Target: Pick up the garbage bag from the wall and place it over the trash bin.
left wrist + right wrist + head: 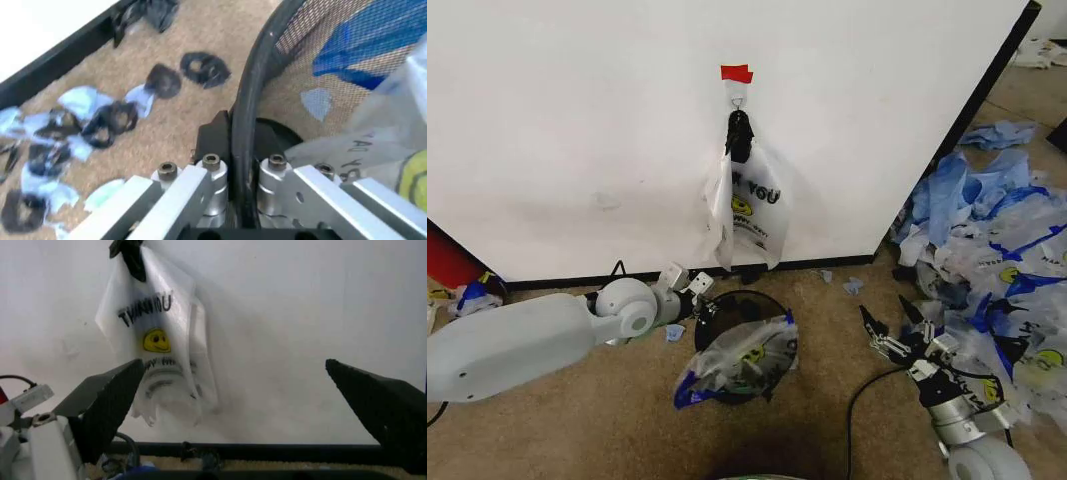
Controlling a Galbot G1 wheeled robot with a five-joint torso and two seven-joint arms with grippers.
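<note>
Garbage bag: the see-through garbage bag [752,205], printed with black lettering and a yellow smiley, hung at the upper centre of the head view from a small metal hook [738,102] under a red tape strip [736,73] on the wall [577,130].
Trash bin: the black mesh trash bin [727,310] stood on the floor at lower centre, below the hanging bag, with another bag [742,360] draped over it.
Left hand: the left hand [699,300] sat at the bin's left edge, its fingers [215,137] pressed together across the rim.
Right hand: the right hand [889,325] hovered at the lower right with fingers [110,400] spread wide, well apart from the hanging bag and close to the pile of bags [997,250].
Risk: thin film on a small hook could tear or snag if pulled sideways; the right hand could catch a loose bag from the pile; a tug by the left hand could tip the light bin.
Left wrist view: it showed the rim clamped between the fingers and dark scraps [120,117] on the floor.
Right wrist view: it showed the bag framed between the spread fingers.
</note>
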